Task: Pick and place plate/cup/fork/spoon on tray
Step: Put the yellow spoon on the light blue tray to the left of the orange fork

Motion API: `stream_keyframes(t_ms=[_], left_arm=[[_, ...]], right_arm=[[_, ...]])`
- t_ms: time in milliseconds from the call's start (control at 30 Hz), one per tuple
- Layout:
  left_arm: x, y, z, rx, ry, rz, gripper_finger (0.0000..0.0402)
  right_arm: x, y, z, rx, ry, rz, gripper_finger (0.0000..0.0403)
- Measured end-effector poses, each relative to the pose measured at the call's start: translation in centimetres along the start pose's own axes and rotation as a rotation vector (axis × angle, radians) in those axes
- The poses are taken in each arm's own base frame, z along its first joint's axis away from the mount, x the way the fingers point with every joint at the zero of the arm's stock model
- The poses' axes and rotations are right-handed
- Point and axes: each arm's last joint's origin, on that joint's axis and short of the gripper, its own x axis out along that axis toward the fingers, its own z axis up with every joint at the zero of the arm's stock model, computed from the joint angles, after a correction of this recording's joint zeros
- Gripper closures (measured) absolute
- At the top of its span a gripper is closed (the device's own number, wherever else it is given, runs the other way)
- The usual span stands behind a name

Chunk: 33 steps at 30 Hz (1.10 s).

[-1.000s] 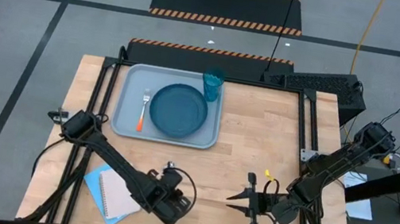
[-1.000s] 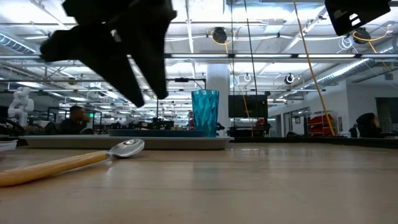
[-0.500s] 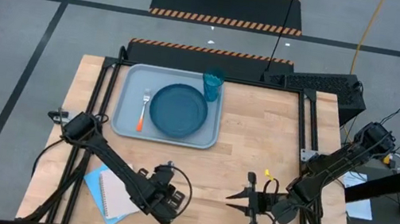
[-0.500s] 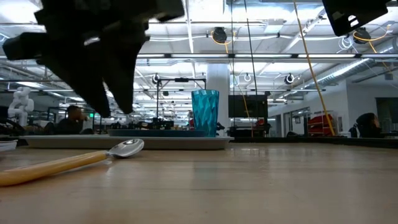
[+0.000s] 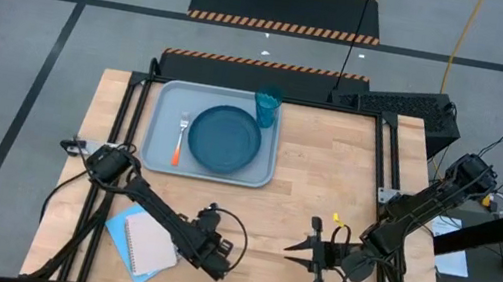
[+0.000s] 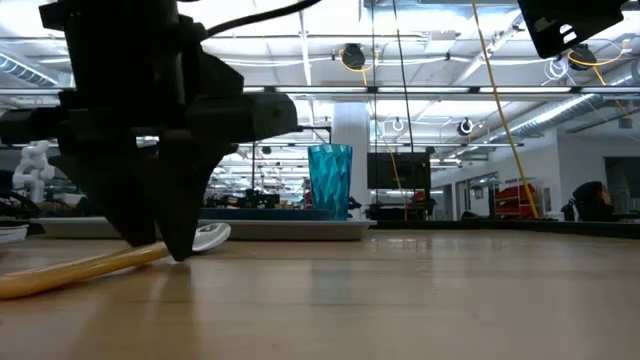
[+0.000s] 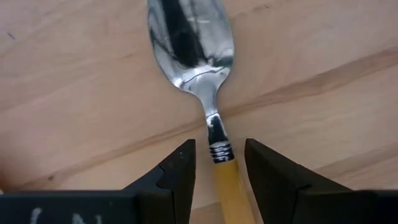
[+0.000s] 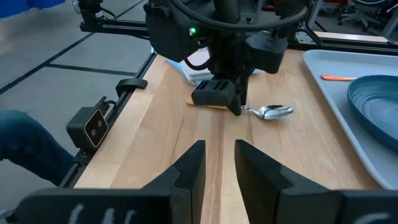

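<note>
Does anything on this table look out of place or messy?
Nothing is spilled or broken. Only the spoon lies off the tray, on bare wood, with the left gripper straddling its handle. A notebook lies nearby.

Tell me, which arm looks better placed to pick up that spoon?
The left. Its gripper is open astride the spoon handle on the table, while the right gripper waits apart from it.
</note>
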Motion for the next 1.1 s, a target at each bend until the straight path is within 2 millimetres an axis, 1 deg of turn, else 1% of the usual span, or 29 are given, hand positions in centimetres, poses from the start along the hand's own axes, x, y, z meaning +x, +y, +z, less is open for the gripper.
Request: stream_keyframes(t_ms=[233, 300, 367, 567, 667, 767, 933, 1100], left_arm=[[0.53, -0.32, 0.08, -0.004, 0.009, -0.001, 0.0259], [0.55, -0.34, 0.09, 0.000, 0.011, -0.002, 0.0265], [0.57, -0.38, 0.14, 0.004, 0.015, -0.004, 0.0279], [0.61, -0.48, 0.13, 0.018, 0.018, -0.011, 0.0339], [0.62, -0.47, 0.14, 0.033, 0.019, -0.011, 0.0355], [0.61, -0.47, 0.19, 0.051, 0.020, -0.010, 0.0356], [0.43, -0.33, 0.31, 0.073, 0.018, -0.005, 0.0347], [0.06, -0.09, 0.54, 0.101, 0.019, -0.001, 0.0357]], right_arm=[[0.00, -0.03, -0.12, -0.007, 0.010, -0.003, 0.0323], [0.00, -0.03, -0.11, -0.007, 0.010, -0.003, 0.0323], [0.00, -0.03, -0.11, -0.006, 0.010, -0.002, 0.0323], [0.00, -0.03, -0.11, -0.005, 0.010, -0.001, 0.0323], [0.00, -0.03, -0.11, -0.004, 0.010, -0.001, 0.0323], [0.00, -0.02, -0.11, -0.004, 0.011, 0.000, 0.0323], [-0.02, 0.01, -0.13, -0.005, 0.011, 0.001, 0.0323], [-0.03, -0.03, -0.28, -0.015, 0.025, -0.002, 0.0323]])
